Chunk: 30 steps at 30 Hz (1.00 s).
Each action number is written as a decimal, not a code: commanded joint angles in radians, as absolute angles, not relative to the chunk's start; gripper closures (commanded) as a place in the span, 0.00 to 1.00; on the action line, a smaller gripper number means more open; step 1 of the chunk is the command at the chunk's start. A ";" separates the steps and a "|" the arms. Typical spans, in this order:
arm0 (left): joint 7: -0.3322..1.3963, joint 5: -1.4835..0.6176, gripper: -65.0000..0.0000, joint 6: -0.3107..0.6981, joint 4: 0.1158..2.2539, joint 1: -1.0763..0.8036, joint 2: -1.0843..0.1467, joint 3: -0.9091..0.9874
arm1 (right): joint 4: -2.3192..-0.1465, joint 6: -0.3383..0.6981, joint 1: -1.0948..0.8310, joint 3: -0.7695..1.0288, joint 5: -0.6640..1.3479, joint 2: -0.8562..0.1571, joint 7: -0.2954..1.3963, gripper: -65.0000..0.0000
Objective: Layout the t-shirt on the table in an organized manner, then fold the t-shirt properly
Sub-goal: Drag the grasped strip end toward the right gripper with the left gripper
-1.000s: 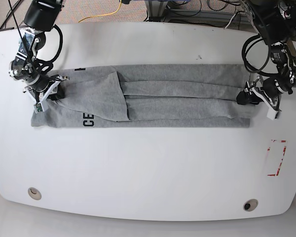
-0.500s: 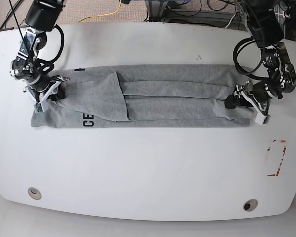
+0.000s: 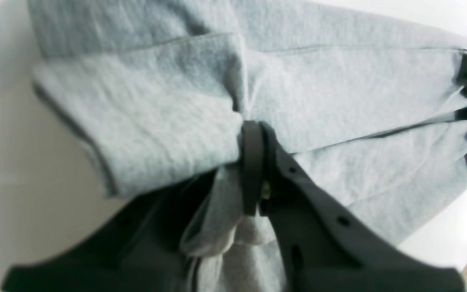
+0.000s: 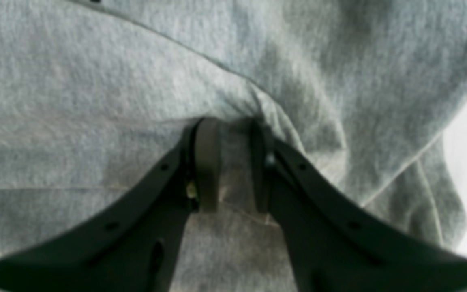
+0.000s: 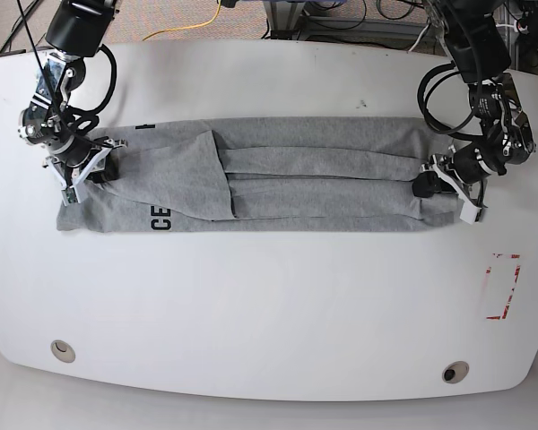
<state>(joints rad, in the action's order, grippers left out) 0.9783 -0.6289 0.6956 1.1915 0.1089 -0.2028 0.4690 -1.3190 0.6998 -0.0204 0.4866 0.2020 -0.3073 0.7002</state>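
Note:
The grey t-shirt (image 5: 296, 184) lies folded into a long strip across the white table (image 5: 269, 305), with black lettering (image 5: 160, 218) near its left end. My left gripper (image 5: 428, 186) sits at the strip's right end. In the left wrist view the left gripper (image 3: 245, 162) is shut on a bunched fold of the t-shirt (image 3: 339, 97). My right gripper (image 5: 93, 170) is at the strip's left end. The right wrist view shows the right gripper (image 4: 233, 162) part open on the t-shirt (image 4: 95, 89) with a gap between its pads.
A red tape outline (image 5: 503, 287) marks the table's right side. Two metal grommets (image 5: 63, 349) (image 5: 455, 372) sit near the front edge. Cables and a yellow wire (image 5: 197, 27) lie beyond the back edge.
My left gripper has moved left onto the shirt's right end and closed on the fabric there. The right gripper has stayed part open and in place.

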 commanded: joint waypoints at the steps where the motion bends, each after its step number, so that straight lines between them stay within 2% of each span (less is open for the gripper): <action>1: 0.938 -0.651 0.93 0.698 1.211 0.127 -0.216 0.472 | -1.313 0.698 -0.028 0.484 0.156 -0.309 0.763 0.80; 9: 0.941 -0.621 0.93 0.698 1.376 0.085 -0.222 0.463 | -1.311 0.698 -0.028 0.486 0.156 -0.309 0.763 0.80; 17: 1.029 -0.555 0.93 0.662 1.621 0.036 -0.219 0.328 | -1.311 0.698 -0.028 0.486 0.156 -0.309 0.763 0.80; 24: 1.049 -0.555 0.93 0.656 1.699 0.025 -0.193 0.219 | -1.311 0.698 -0.028 0.486 0.156 -0.303 0.763 0.80; 30: 1.049 -0.561 0.93 0.596 1.712 0.035 -0.125 0.153 | -1.311 0.698 -0.028 0.486 0.156 -0.291 0.763 0.80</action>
<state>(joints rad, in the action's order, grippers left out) 1.0691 -0.5339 0.6201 1.6882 0.0135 -0.1562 0.1795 -1.3193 0.6960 -0.0204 0.4911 0.2024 -0.2932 0.6895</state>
